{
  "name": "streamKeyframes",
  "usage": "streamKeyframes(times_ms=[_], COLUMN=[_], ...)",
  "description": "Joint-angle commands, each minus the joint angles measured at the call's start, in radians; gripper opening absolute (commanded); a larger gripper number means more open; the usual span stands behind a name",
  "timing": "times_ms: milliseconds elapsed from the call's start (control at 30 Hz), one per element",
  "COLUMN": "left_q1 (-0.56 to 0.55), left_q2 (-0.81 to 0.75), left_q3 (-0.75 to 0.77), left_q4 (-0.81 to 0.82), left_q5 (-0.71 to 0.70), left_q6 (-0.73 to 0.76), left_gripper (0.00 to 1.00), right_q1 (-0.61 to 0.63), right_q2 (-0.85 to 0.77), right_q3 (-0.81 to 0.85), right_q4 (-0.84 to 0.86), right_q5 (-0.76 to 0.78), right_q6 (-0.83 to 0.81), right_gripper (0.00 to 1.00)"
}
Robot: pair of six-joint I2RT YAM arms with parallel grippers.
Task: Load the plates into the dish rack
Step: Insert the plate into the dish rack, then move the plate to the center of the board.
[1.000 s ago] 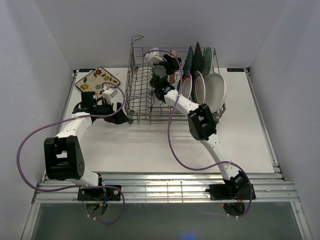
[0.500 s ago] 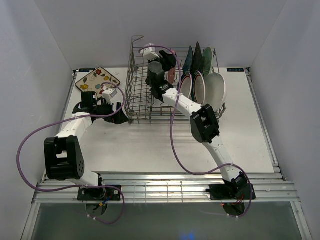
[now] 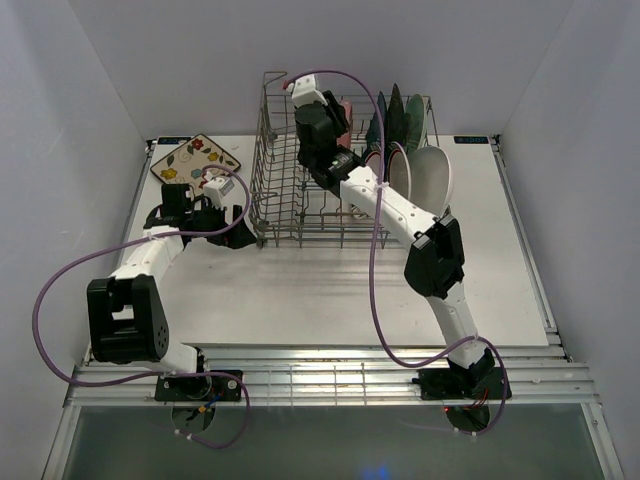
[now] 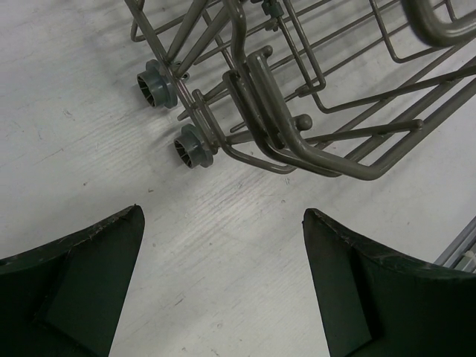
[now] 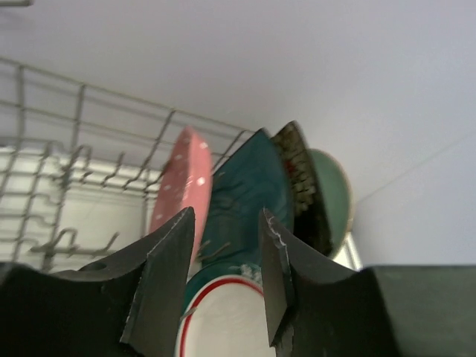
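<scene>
The dish rack (image 3: 268, 150) is holding a row of plates (image 3: 432, 178) upright along its right side. Only 1 is looking left out: the cream floral plate (image 3: 195, 158), lying flat on the surface just left of the rack. The left gripper (image 4: 223, 216) is sitting wide apart and empty at the rack's near-left corner. The right gripper (image 5: 227, 216) is hovering over the rack, slightly apart and empty. I'm thinking the way to go is grabbing that plate by its edge and tipping it upright between the tines.
</scene>
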Motion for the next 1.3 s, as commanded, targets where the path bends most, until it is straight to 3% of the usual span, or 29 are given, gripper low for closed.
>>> streamKeyframes(times_ms=[0, 200, 333, 400, 833, 1267], left_q1=[-0.004, -0.003, -0.004, -0.004, -0.003, -0.004], left_q2=[-0.063, -0.074, -0.077, -0.080, -0.084, -0.074], left_q3=[-0.009, -0.017, -0.020, -0.024, -0.034, -0.031], left_q4=[0.017, 0.020, 0.022, 0.026, 0.035, 0.038], left_q5=[0.000, -0.002, -0.002, -0.009, -0.014, -0.014], left_q6=[0.010, 0.012, 0.016, 0.016, 0.016, 0.013], left_gripper=[0.98, 0.98, 0.98, 0.98, 0.98, 0.98], right_q1=[0.004, 0.005, 0.004, 0.004, -0.039, -0.117], right_q2=[-0.081, -0.119, -0.142, -0.144, -0.074, 0.051], right_q3=[-0.019, -0.049, -0.123, -0.146, -0.128, 0.052], right_q4=[-0.260, -0.483, -0.503, -0.508, -0.528, -0.523], right_q5=[-0.143, -0.226, -0.244, -0.238, -0.261, -0.341], right_q6=[0.285, 0.453, 0.520, 0.537, 0.578, 0.554], right_gripper=[0.45, 0.37, 0.13, 0.08, 0.08, 0.08])
